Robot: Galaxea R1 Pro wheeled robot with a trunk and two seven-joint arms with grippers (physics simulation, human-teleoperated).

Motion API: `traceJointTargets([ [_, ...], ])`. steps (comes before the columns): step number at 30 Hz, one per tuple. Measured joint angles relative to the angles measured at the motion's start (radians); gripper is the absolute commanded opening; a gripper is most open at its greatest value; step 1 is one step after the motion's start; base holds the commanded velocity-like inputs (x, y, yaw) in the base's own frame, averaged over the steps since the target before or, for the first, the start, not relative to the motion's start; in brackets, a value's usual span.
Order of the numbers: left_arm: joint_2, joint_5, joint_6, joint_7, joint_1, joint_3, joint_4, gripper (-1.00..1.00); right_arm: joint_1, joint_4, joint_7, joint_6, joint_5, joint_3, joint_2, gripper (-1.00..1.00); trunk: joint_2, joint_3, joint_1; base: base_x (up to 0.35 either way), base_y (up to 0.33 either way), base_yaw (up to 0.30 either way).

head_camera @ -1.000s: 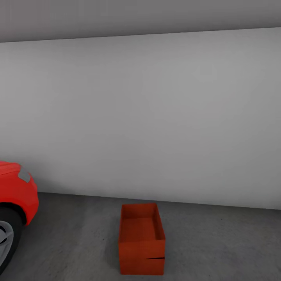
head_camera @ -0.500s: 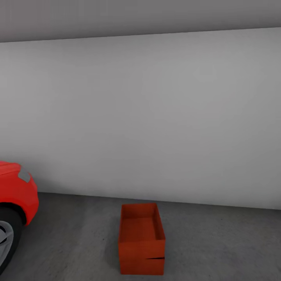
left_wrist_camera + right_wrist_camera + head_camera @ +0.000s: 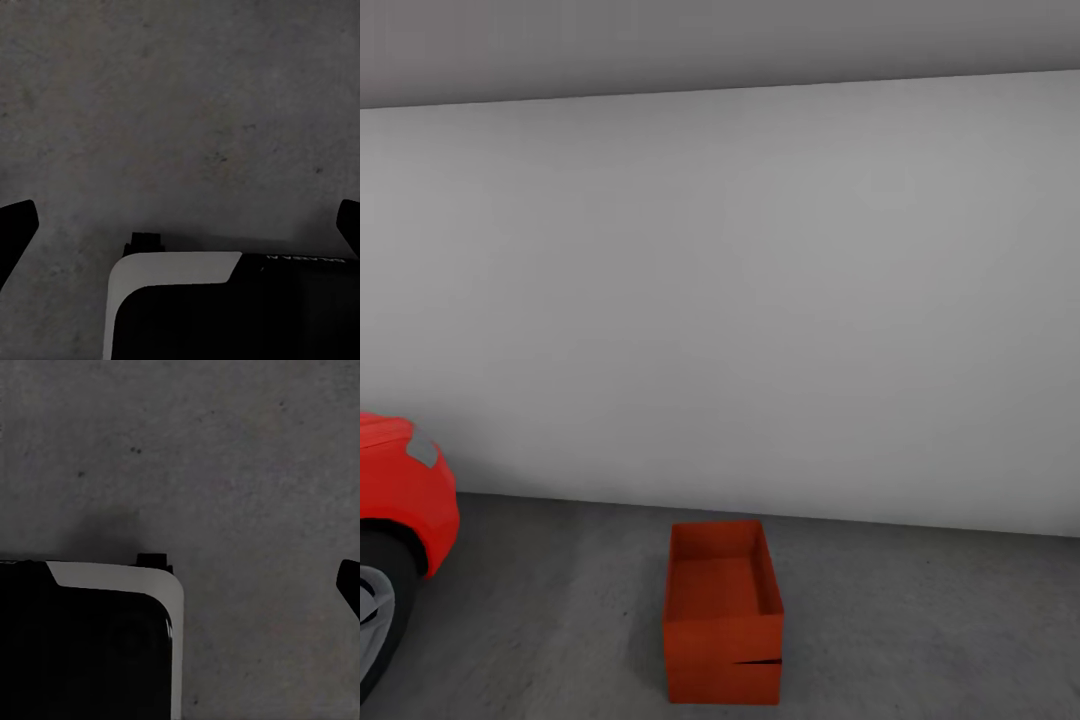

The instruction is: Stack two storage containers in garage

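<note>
Below, mottled grey concrete floor [image 3: 920, 620]; pale wall [image 3: 760, 300] behind.

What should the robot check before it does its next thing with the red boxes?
1. Are we in the garage? Ok: grey concrete floor, pale wall and red car.
2. Is one storage container on the floor? Ok: the orange-red stack sits flat on the concrete.
3. Is the second container on top? Looks ok: a seam about halfway down its front suggests two boxes, slightly skewed.
4. Is the stack clear of the car? Ok: bare floor lies between them.
5. Is the left gripper empty? Ok: fingers wide apart over bare concrete.
6. Is the right gripper empty? Cannot tell: one fingertip visible.
</note>
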Motion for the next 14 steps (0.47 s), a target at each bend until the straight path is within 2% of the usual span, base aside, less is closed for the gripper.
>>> traceJointTargets([
  [14,0.001,0.0,-0.004,0.0,0.0,0.0,0.0,1.0,0.0,0.0,0.001,0.0,-0.005,-0.003,0.0,1.0,0.0,0.0,0.0,0.0,0.0,0.0],
])
